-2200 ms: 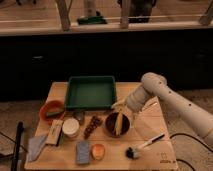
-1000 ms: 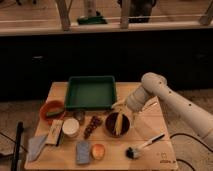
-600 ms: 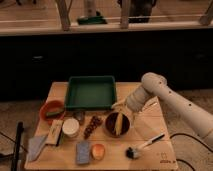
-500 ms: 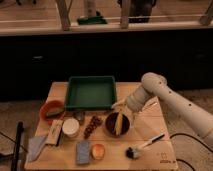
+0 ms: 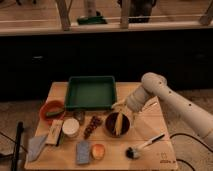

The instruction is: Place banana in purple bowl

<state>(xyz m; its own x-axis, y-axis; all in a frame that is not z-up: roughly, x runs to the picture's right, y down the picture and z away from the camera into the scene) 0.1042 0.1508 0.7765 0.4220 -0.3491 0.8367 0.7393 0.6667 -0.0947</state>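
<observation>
- The banana point(image 5: 118, 125) lies inside the purple bowl point(image 5: 109, 125).
- The gripper point(image 5: 121, 106) hangs right over the bowl's back rim, by the banana's far end.
- The gripper is open and does not grip the banana.
- A green tray point(image 5: 91, 93) sits just behind the bowl.

Wooden worktop point(image 5: 152, 125): green tray point(image 5: 91, 92) far centre. Orange-red bowl point(image 5: 52, 109) left of it. White cup point(image 5: 70, 127) and dark cluster point(image 5: 91, 125) mid-row. Grey cloth point(image 5: 36, 147), blue sponge point(image 5: 83, 151), orange fruit point(image 5: 98, 150) near edge. Brush point(image 5: 145, 146) near right. Gripper point(image 5: 121, 107) just beside tray's near right corner.
</observation>
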